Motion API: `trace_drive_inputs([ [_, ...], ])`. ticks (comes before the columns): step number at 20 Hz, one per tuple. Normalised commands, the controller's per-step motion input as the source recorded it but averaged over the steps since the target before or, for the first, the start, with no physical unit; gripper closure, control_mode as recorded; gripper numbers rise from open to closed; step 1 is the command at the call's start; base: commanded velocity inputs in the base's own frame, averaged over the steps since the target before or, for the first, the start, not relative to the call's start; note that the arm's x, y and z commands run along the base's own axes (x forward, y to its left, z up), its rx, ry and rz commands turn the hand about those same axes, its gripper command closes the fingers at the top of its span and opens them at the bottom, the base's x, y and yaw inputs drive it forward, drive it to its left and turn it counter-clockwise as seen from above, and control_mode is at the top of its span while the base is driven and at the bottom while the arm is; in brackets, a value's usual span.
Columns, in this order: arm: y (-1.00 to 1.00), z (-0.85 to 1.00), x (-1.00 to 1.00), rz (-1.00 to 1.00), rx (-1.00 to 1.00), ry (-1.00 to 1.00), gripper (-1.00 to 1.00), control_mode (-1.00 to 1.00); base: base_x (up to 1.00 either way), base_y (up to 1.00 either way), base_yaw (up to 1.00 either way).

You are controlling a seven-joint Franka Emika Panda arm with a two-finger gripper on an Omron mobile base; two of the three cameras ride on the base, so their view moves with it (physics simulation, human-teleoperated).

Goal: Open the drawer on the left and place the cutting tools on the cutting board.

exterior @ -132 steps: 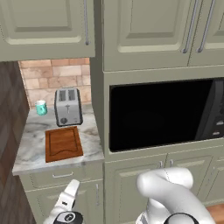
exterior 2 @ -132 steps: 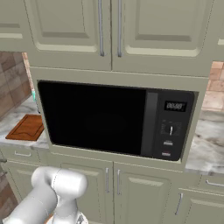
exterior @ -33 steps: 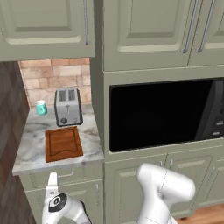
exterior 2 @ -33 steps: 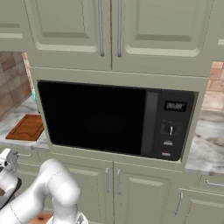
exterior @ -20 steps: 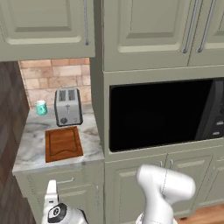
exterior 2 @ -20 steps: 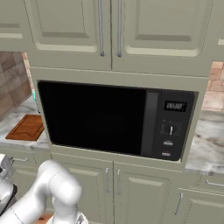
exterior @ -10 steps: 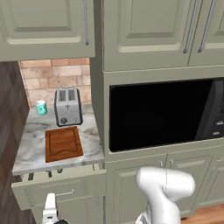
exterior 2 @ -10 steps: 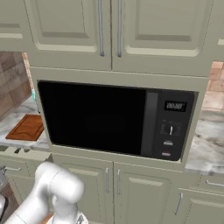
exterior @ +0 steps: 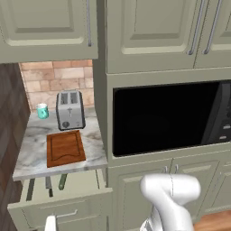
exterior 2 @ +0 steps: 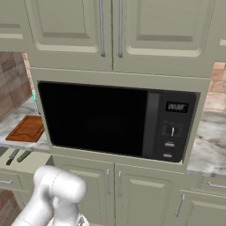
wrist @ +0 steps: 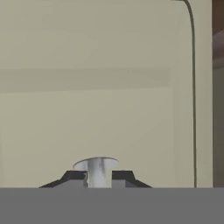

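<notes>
below the cutting board (exterior: pixel 66 148), pale grey-green drawer (exterior: pixel 61 197), open, beige inside

1 drawer (exterior: pixel 67 207), 1 cutting board (exterior: pixel 65 148), 1 toaster (exterior: pixel 70 110), 1 cup (exterior: pixel 42 111), 1 microwave (exterior: pixel 176 117).

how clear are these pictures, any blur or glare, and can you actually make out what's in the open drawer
Left base view: flat, even rendered light, no glare; the drawer stands open, the items inside are small soft dark streaks, too blurred to identify. Right base view: the microwave door is plain black, without reflections. Hand view: very close on the pale drawer front, soft and low in detail, the claw shut on the silver handle.
</notes>
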Motion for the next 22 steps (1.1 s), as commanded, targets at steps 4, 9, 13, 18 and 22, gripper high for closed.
trace_drive_inputs([
  [4, 0.30, 0.20, -0.89, 0.00, 0.00, 0.00, 1.00, -1.00, 0.00, 0.00, 0.00],
  [9, 0.21, 0.10, -0.59, 0.00, 0.00, 0.00, 1.00, -1.00, 0.00, 0.00, 0.00],
  [13, 0.13, 0.13, -0.34, 0.00, 0.00, 0.01, -1.00, -1.00, 0.00, 0.00, 0.00],
  [18, 0.00, 0.26, -0.53, 0.00, 0.01, 0.08, -1.00, -1.00, 0.00, 0.00, 0.00],
  [22, 0.00, 0.34, -0.77, 0.00, 0.06, 0.13, -1.00, -1.00, 0.00, 0.00, 0.00],
])
